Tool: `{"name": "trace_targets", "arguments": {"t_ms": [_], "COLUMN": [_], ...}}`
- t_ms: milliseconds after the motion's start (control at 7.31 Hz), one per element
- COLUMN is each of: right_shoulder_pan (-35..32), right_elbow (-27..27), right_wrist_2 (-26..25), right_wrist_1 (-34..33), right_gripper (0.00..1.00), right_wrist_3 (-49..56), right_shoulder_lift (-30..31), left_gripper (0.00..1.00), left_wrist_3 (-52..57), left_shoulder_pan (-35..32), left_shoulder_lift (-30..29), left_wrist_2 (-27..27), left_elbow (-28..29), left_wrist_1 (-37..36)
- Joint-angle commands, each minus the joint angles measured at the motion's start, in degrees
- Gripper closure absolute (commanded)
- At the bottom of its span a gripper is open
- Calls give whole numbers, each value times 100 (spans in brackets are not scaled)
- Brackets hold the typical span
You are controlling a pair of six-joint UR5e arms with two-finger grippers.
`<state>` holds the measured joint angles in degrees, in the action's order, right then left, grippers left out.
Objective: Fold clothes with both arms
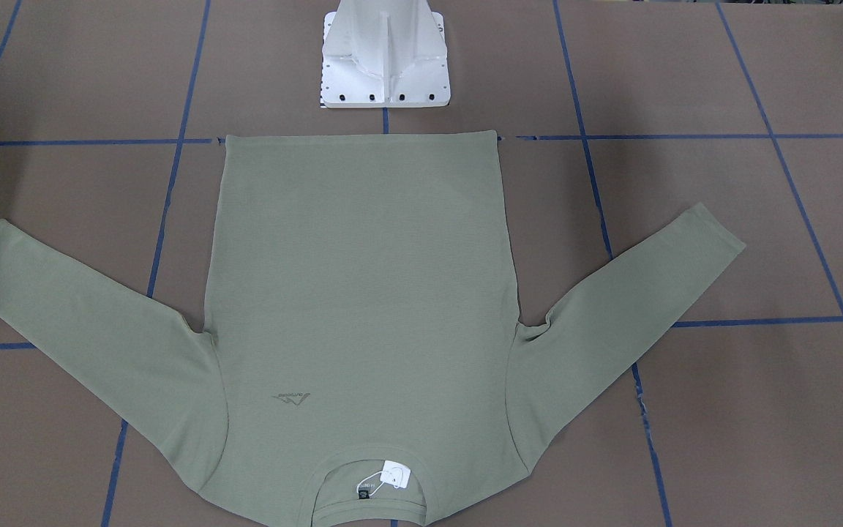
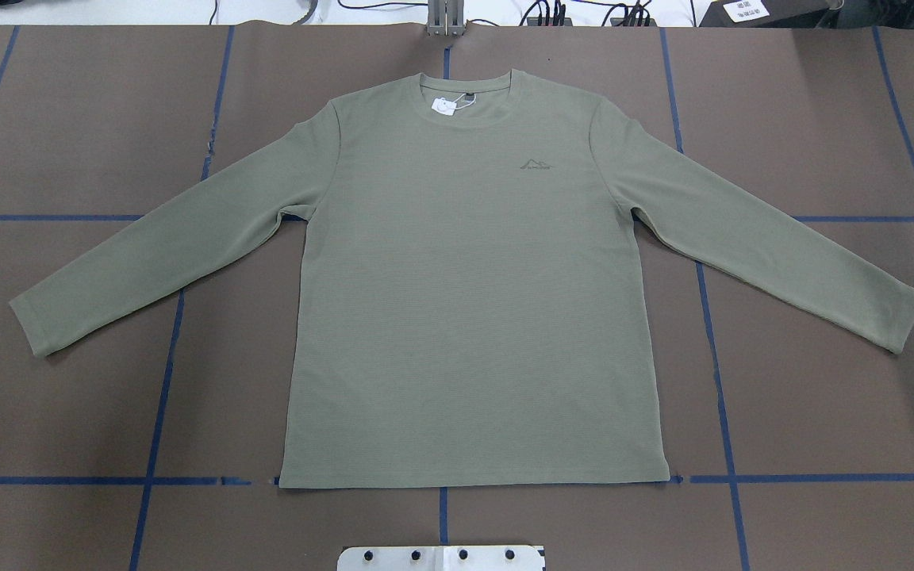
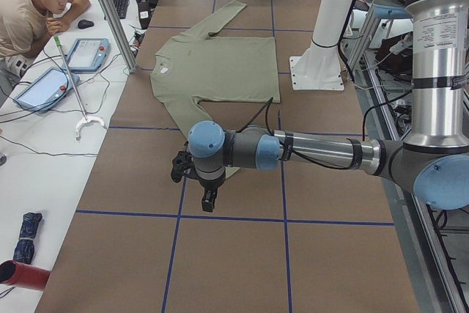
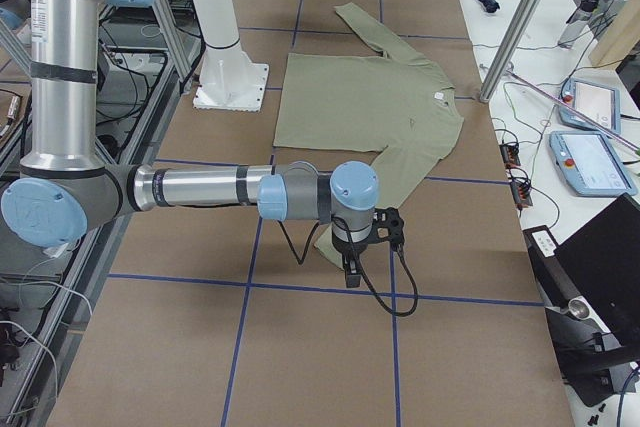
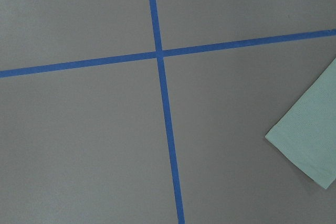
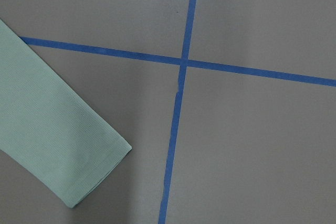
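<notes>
The sage-green long-sleeved shirt (image 2: 465, 301) lies flat and face up on the brown table, sleeves spread, hem toward the robot. Its dark chest logo (image 2: 536, 165), black neck label (image 2: 467, 97) and white tag (image 2: 445, 105) show. It also shows in the front-facing view (image 1: 363, 293). My left gripper (image 3: 209, 199) hangs above the table beside the left sleeve cuff (image 5: 310, 140). My right gripper (image 4: 352, 272) hangs beside the right sleeve cuff (image 6: 52, 135). Both grippers show only in the side views, so I cannot tell whether they are open or shut.
The white pedestal base (image 1: 385, 66) stands just behind the hem. Blue tape lines (image 2: 715, 357) grid the table. An operator (image 3: 37, 5) sits at the far side with teach pendants (image 3: 84, 53). Metal posts (image 4: 520, 17) stand at the table's far edge.
</notes>
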<state>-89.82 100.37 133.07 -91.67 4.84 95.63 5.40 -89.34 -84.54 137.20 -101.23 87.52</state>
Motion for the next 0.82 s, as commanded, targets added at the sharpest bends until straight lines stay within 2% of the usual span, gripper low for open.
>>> {"name": "trace_targets", "arguments": {"t_ms": [0, 274, 410, 684], "right_shoulder_pan": [0, 0, 9, 18], "right_elbow": [9, 88, 332, 413], "right_wrist_2": [0, 0, 0, -9], "right_wrist_1": [9, 9, 9, 96], "right_gripper": [0, 0, 0, 0], "right_wrist_3": [0, -44, -53, -70], "right_shoulder_lift": [0, -79, -106, -465], "left_gripper": [0, 0, 0, 0], "left_wrist_3": [-12, 31, 14, -30], "left_shoulder_pan": [-5, -13, 4, -5], "left_shoulder_lift": [34, 104, 78, -44], "left_wrist_2": [0, 52, 1, 9], "left_elbow": [-211, -387, -537, -679], "left_wrist_1": [19, 46, 54, 491]}}
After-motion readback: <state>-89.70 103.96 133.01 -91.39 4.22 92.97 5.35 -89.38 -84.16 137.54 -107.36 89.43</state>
